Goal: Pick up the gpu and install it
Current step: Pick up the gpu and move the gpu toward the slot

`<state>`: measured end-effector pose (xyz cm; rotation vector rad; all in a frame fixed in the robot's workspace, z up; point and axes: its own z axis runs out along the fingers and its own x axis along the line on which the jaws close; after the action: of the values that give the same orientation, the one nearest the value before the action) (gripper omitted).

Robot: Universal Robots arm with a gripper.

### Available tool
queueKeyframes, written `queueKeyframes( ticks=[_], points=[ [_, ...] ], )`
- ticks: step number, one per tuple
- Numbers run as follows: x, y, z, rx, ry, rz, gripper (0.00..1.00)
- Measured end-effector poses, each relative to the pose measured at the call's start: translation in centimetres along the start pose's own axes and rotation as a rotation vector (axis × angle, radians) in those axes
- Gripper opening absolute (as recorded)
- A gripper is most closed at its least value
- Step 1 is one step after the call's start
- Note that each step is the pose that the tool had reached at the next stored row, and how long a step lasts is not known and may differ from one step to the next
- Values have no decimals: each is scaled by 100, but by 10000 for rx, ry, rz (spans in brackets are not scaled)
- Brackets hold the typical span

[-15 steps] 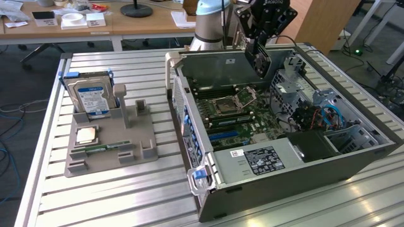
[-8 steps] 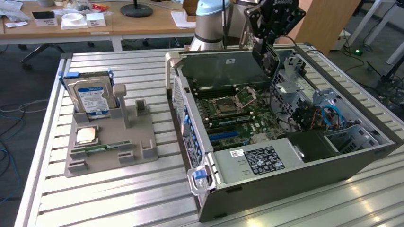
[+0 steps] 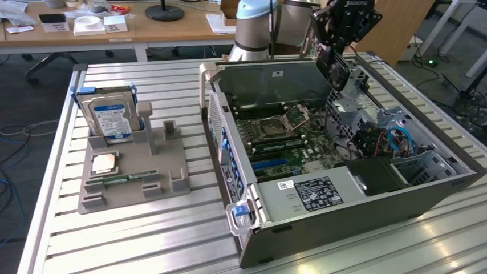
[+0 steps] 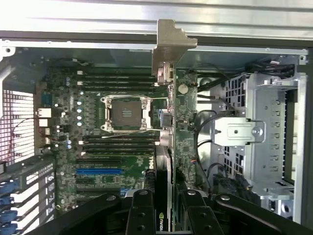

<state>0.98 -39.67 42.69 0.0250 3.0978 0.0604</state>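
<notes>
One gpu (image 4: 166,147) clamped edge-on in claw (image 4: 167,203), seemingly above motherboard (image 4: 98,132).

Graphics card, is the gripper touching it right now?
Touching. The wrist view shows the gripper clamped on the graphics card, with a black finger pressed against each side of the card, which is seen edge-on.
</notes>
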Motion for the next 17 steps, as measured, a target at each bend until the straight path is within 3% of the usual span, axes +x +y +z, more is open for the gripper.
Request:
queueKeyframes(
  ticks=[8, 13, 17],
  points=[
    [-293, 5, 14, -1, 5, 2, 26],
    [-305, 0, 13, 0, 5, 1, 26],
    [-315, -51, 12, 0, 4, 1, 26]
  ],
)
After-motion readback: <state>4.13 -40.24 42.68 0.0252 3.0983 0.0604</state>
